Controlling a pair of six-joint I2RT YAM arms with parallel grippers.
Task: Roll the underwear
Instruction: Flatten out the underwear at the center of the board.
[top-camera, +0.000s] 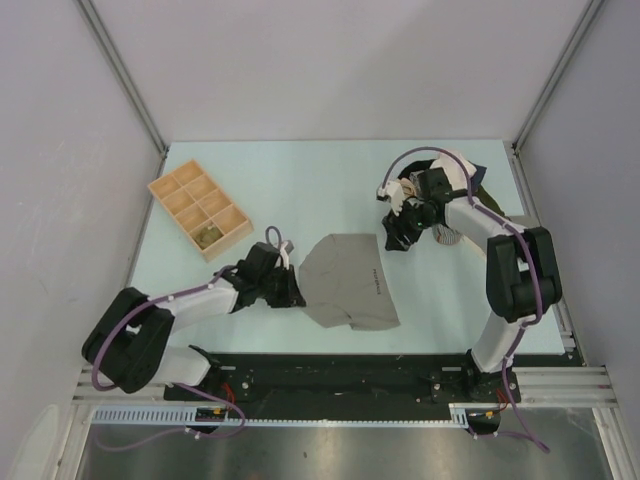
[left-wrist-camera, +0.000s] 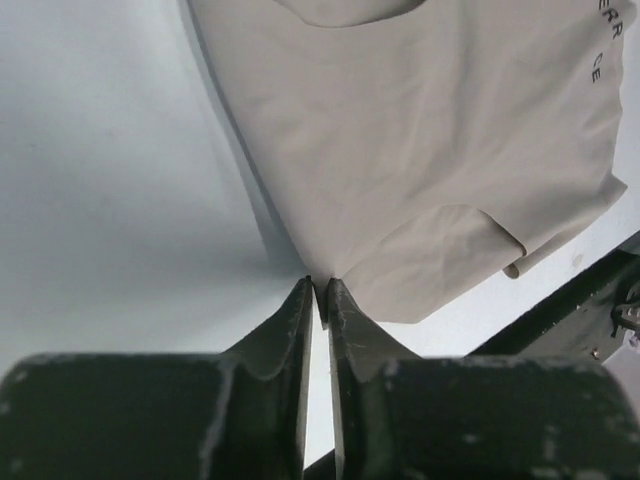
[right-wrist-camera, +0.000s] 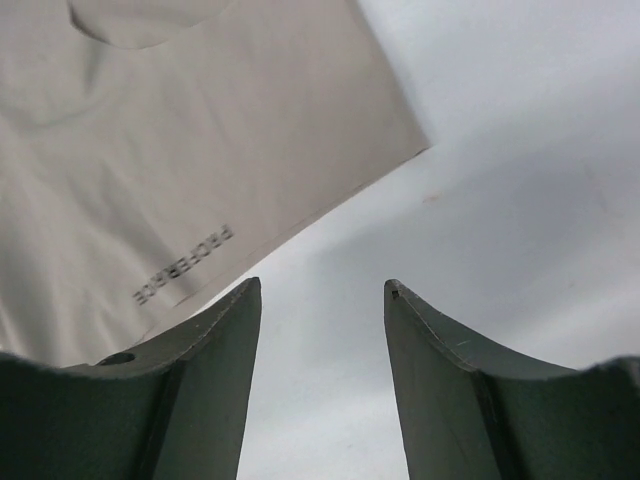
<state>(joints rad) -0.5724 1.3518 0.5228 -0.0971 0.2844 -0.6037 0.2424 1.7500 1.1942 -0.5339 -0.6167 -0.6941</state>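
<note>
The taupe-grey underwear (top-camera: 345, 280) lies flat on the pale table, just right of centre, with dark printed letters near its right edge. My left gripper (top-camera: 291, 290) is at its left edge. In the left wrist view the jaws (left-wrist-camera: 320, 285) are pressed together on the cloth's near corner, and the underwear (left-wrist-camera: 430, 130) spreads out beyond them. My right gripper (top-camera: 393, 240) hovers open and empty by the garment's upper right corner. In the right wrist view (right-wrist-camera: 322, 287) bare table lies between the fingers and the underwear (right-wrist-camera: 150, 150) lies to the left.
A tan compartment tray (top-camera: 200, 210) stands at the back left with a small item in one cell. A dark garment (top-camera: 478, 195) and a pale pink-white one (top-camera: 404, 190) lie behind the right arm. A black rail (top-camera: 350, 375) runs along the near edge.
</note>
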